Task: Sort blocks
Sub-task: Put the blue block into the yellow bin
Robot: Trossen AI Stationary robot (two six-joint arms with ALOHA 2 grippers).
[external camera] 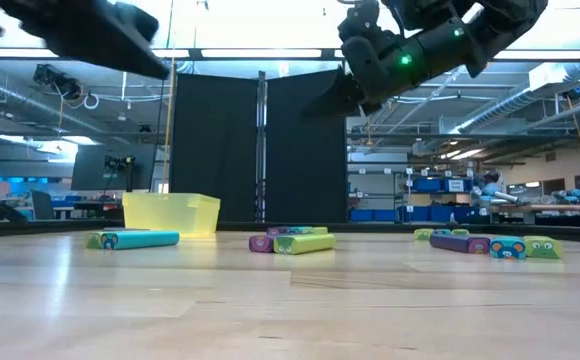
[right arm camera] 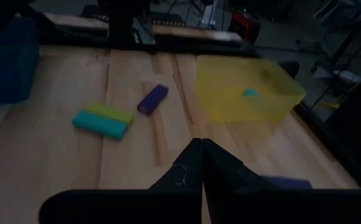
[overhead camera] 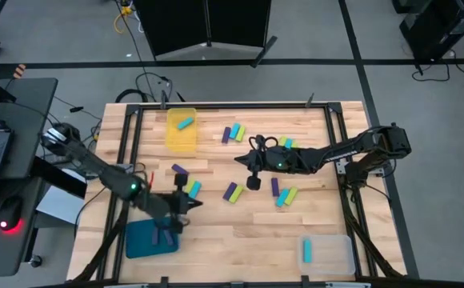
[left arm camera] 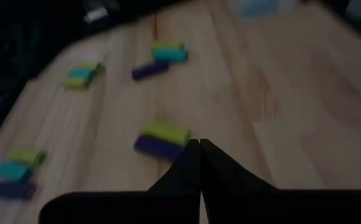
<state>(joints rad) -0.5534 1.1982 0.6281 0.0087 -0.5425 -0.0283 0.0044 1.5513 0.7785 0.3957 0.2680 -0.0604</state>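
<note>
Small purple, cyan and yellow-green blocks lie in loose groups on the wooden table. A purple and green pair (overhead camera: pixel 233 192) lies mid-table, and another group (overhead camera: pixel 282 193) to its right. My left gripper (overhead camera: pixel 198 203) hovers shut and holds nothing, above the table just right of the blue tray (overhead camera: pixel 142 240); the purple and green pair (left arm camera: pixel 162 138) lies past its tips (left arm camera: pixel 199 146). My right gripper (overhead camera: pixel 239 159) is also shut and holds nothing, raised over mid-table (external camera: pixel 317 107). It points toward the yellow tray (right arm camera: pixel 249 93).
The blue tray holds purple blocks (overhead camera: pixel 166 236). The yellow tray (overhead camera: pixel 181 132) at the far left holds a cyan block (overhead camera: pixel 186 123). A clear tray (overhead camera: pixel 332 254) at the near right holds another cyan block (overhead camera: pixel 307 250). Bare wood lies at the near middle.
</note>
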